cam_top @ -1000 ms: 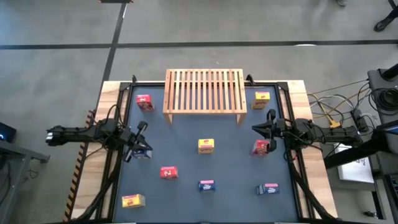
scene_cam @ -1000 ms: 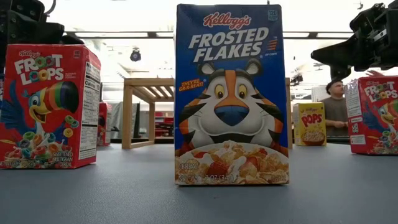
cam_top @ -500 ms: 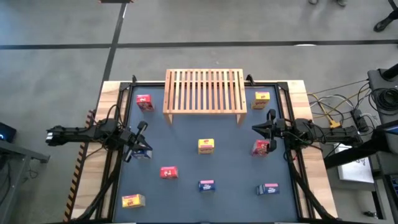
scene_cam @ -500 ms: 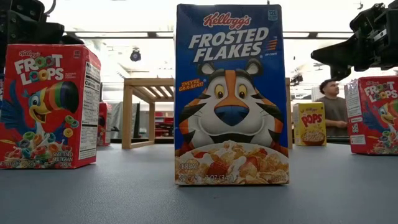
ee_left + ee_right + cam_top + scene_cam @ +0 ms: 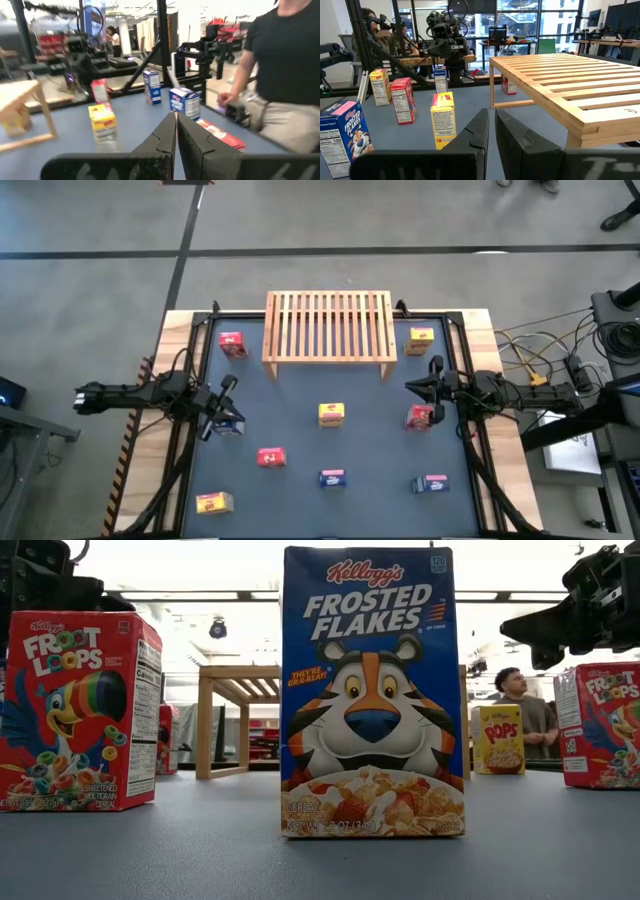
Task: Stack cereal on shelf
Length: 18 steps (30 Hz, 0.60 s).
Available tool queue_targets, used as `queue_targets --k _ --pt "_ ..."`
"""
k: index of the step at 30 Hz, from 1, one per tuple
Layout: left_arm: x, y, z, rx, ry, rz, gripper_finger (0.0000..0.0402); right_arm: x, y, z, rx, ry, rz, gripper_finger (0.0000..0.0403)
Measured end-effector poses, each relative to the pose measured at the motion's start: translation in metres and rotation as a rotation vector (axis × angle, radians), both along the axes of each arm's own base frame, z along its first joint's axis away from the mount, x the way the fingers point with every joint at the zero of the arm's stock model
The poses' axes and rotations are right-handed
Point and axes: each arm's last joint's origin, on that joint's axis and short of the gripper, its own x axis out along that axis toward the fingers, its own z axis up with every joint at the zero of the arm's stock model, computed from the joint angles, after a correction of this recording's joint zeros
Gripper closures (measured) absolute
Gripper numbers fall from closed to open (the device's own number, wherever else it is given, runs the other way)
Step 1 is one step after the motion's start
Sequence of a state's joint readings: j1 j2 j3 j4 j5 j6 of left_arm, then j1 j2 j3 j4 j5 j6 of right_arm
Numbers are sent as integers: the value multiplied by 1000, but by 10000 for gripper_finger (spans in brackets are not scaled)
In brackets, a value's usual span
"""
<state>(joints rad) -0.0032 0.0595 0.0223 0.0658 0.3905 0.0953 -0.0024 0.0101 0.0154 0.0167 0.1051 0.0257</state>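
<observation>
Boxes of cereal stand spread out on the table, none on the wooden shelf at the back yet. The left gripper and right gripper wait at the sides, jaws together, holding nothing.

Blue cereal box upright, centre foreground

High cam looks straight down on the whole table. Low cam sits at table height, very near a blue box, facing the shelf behind. Each wrist cam looks forward past its own tool across the table. High, low and right wrist views share the shelf; both wrist views share the middle yellow box.
</observation>
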Motion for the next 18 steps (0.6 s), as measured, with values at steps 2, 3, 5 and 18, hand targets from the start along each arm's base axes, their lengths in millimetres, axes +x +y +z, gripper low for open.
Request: queue_targets --k 2,3,5,18 --pt "0 1 0 72 -29 30 401 0 0 0 0 0 0 380" --pt "0 1 0 94 -38 37 401 0 0 0 0 0 0 380" --pt "0 1 0 105 -41 45 401 0 0 0 0 0 0 380" --pt "1 2 1 114 -53 72 401 0 0 0 0 0 0 380"
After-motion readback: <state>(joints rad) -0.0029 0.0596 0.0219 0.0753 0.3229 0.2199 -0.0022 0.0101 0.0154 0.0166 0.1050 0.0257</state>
